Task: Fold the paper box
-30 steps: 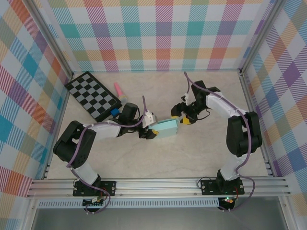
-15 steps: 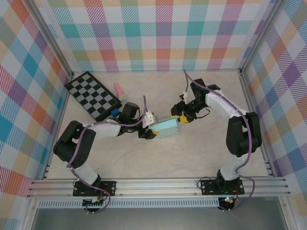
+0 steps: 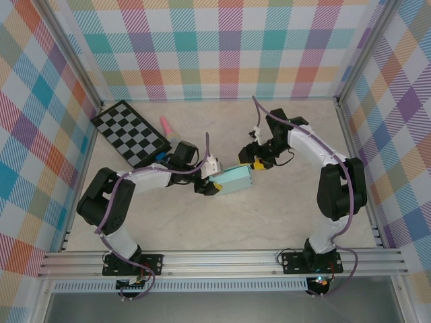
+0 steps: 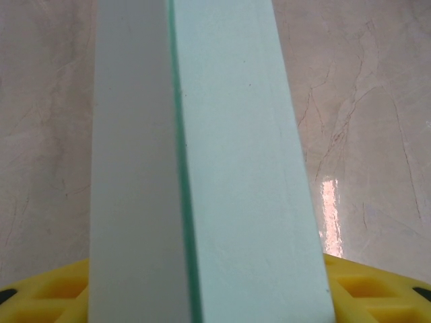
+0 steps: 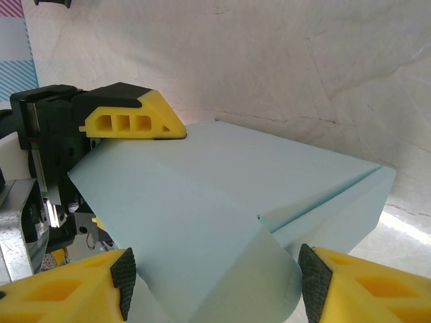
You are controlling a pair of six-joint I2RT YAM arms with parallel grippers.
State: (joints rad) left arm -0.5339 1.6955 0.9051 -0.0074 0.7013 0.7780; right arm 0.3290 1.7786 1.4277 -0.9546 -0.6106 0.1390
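Observation:
The paper box, pale mint card folded into a flat rectangular block, is held off the table's middle between both arms. My left gripper is shut on its left end. In the left wrist view the paper box runs up between the yellow fingers. My right gripper is at the box's right end. Its jaws are open and straddle a curled end flap, with the black pads on either side of it. The left gripper's upper finger rests on the box top.
A black-and-grey checkerboard lies at the back left. A pink object and a small blue cube are beside it. Plaid walls and metal rails enclose the marble table.
The right gripper has shifted slightly back and left along the box's end. The right wrist has turned a little. The box stays held in nearly the same place.

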